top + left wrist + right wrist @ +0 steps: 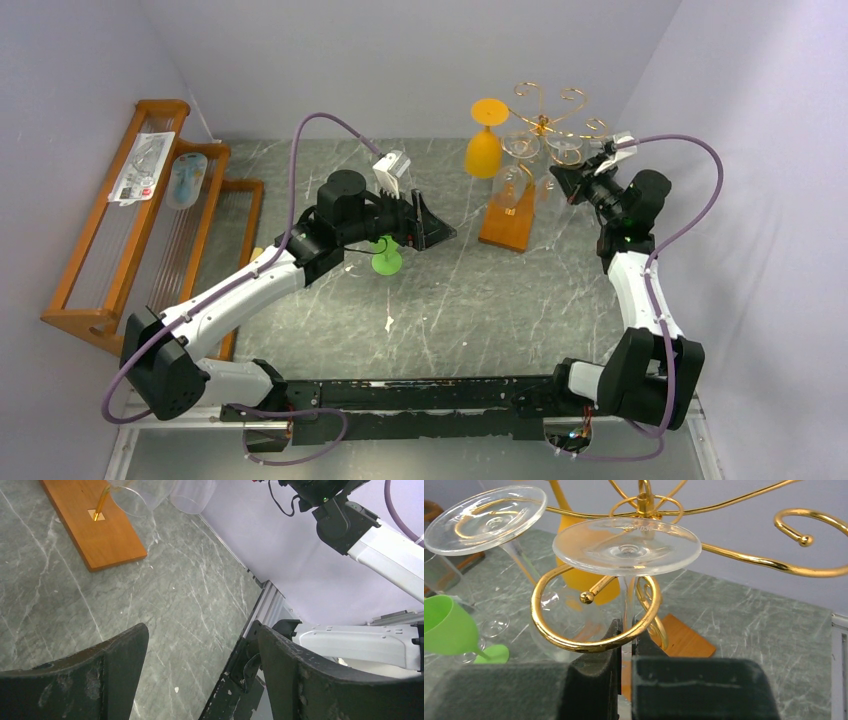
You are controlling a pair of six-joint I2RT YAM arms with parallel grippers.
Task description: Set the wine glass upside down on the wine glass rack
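The wine glass rack [545,118] is gold wire on a stem, with a wooden base [507,226]. In the right wrist view a clear wine glass [626,546] hangs upside down, its foot above a curled gold arm [574,642] and its stem passing through the curl. My right gripper [626,627] is shut on that stem just below the curl. From above, the right gripper [562,183] sits beside the rack. My left gripper [440,228] is open and holds nothing, and in its wrist view the left gripper [202,630] hovers over bare table.
An orange glass [484,140] and one other clear glass [520,146] hang upside down on the rack. A green glass [387,256] stands on the table under the left arm. A large slatted wooden rack [100,270] with packets stands at the left wall.
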